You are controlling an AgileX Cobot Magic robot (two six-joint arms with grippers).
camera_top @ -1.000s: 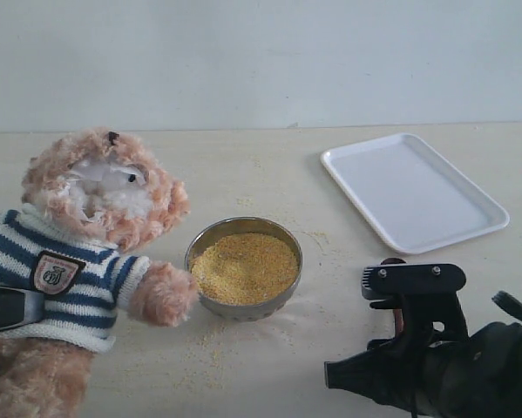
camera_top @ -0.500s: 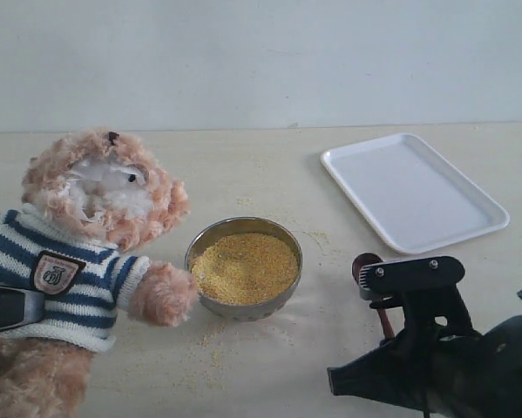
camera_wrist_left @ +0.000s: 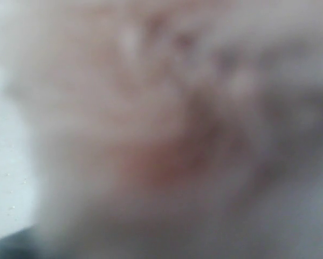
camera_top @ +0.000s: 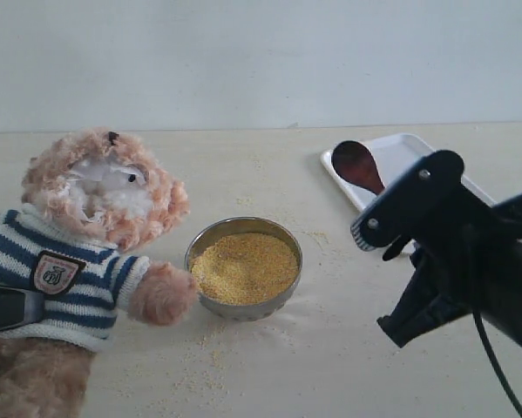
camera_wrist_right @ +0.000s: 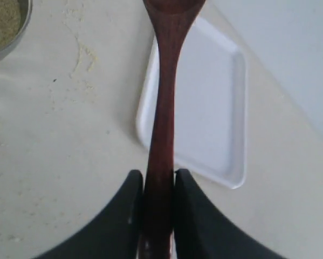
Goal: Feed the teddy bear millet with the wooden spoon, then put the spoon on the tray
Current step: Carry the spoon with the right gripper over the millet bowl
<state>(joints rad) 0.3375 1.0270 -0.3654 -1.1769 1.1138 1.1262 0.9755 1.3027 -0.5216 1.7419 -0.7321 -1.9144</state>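
My right gripper (camera_wrist_right: 159, 182) pinches the spoon (camera_wrist_right: 164, 108) by its thin handle; it could swivel when scooping millet (camera_top: 245, 266). Left wrist view's pure blur, can't call that side.

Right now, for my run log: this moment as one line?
right gripper: shut on wooden spoon | spoon load: none, held in air | millet: in metal bowl, apart from spoon
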